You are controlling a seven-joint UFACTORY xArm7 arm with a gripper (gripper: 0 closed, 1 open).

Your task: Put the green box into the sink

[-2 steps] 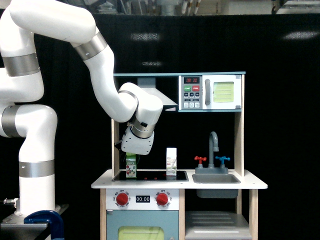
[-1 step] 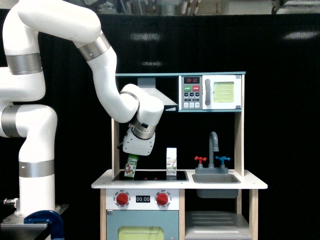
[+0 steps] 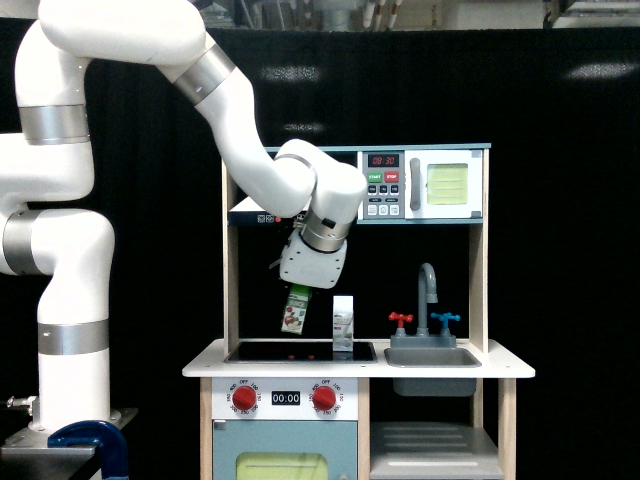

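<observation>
Fingers clamped on green box [image 3: 294, 312] top, gripper [image 3: 299, 292] holding it tilted, airborne above black stovetop [image 3: 300, 351]. Sink [image 3: 432, 357] at four o'clock. Risk: white carton [image 3: 343, 323] stands in path; low swing knocks it.

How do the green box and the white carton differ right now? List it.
The green box hangs tilted in the air, held in the gripper; the white carton stands upright on the black stovetop. The green box is green with a dark picture; the white carton is mostly white. Both look like small cartons of similar size.
</observation>
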